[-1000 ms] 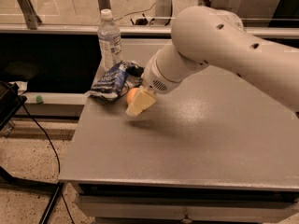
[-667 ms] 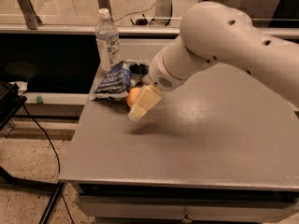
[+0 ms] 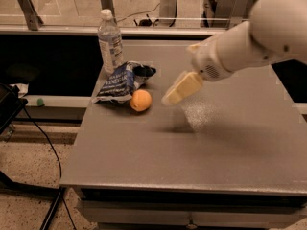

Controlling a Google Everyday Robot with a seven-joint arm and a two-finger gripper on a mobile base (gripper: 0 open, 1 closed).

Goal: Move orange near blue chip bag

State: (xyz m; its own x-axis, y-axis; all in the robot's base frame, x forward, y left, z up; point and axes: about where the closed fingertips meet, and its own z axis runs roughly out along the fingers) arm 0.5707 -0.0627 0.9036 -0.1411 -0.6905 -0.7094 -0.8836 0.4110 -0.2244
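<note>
Only the camera view is given. Much of the arm (image 3: 259, 37) is cut off by the right and upper edges of the frame, so only its white, rounded last segments are seen. The gripper (image 3: 180, 90) is seen as two beige fingers just right of the frame's centre. It is spread wide, and nothing is seen held in it. It is held above the grey table (image 3: 192, 166), onto which a dark shadow is thrown beneath it. The table's right side is cut off by the frame.

The orange (image 3: 141, 100) is seen lying on the table left of centre, at the lower right corner of the blue chip bag (image 3: 117, 82). Whether the two touch cannot be made out. The bag is crumpled and its print cannot be read. A clear water bottle (image 3: 110, 40) is stood upright behind the bag, near the table's far left corner. At the left edge a black object (image 3: 7, 107) is only partly shown, and a dark cable (image 3: 45, 138) is run down across the speckled floor.

Compared with the earlier frames, the gripper has been drawn away to the right and raised. Earlier it was down at the orange, beside the bag. The orange is now left apart from the gripper. The bag and the bottle have not been shifted.
</note>
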